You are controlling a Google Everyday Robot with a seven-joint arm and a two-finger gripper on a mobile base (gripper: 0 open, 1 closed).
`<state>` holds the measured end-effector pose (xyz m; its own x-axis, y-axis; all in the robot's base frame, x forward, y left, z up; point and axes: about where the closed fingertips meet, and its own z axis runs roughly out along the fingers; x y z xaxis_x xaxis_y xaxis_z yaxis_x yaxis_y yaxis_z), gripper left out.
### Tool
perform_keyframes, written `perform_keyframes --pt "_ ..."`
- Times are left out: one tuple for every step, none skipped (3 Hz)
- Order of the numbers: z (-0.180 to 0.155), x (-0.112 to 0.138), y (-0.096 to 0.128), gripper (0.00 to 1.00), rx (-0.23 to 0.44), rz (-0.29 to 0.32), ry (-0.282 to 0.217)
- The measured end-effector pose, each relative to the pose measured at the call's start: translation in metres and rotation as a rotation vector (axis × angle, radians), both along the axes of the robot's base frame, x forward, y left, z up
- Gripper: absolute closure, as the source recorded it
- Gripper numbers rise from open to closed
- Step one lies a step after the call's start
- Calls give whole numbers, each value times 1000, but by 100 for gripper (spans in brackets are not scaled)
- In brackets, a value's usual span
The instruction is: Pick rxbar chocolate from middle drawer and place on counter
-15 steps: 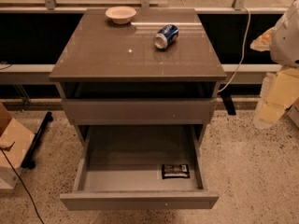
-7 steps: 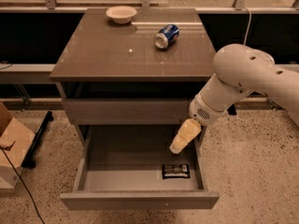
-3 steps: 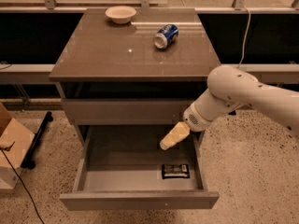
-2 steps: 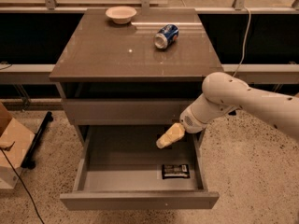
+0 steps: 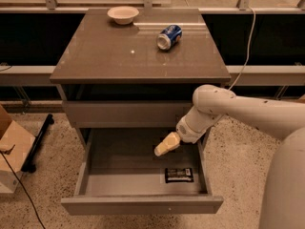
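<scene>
The rxbar chocolate (image 5: 178, 174) is a flat black wrapper with white lettering, lying on the floor of the open middle drawer (image 5: 119, 182) near its front right corner. My gripper (image 5: 161, 149) is a cream-coloured tip on a white arm that comes in from the right. It hangs over the drawer's middle, above and to the left of the bar, apart from it. The glossy grey-brown counter (image 5: 109, 51) tops the cabinet above the drawer.
A blue soda can (image 5: 169, 36) lies on its side at the counter's back right. A pale bowl (image 5: 123, 14) stands at the back left. A closed drawer front (image 5: 119, 113) sits above the open drawer. A cardboard box (image 5: 12, 149) stands on the floor at left.
The arm has swung in from the right and lowered, carrying the gripper leftward over the open drawer. The bar, can and bowl have not moved.
</scene>
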<state>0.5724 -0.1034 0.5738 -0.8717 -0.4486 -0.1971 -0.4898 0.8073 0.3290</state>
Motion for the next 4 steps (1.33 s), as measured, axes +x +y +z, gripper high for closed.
perform_keyframes --pt "-25 -4 2 0 -36 -40 50" --pt "-47 -10 3 0 -50 -78 100" --pt "-66 -13 0 0 -48 -121 147" --pt "-82 -13 -3 0 -37 -158 181"
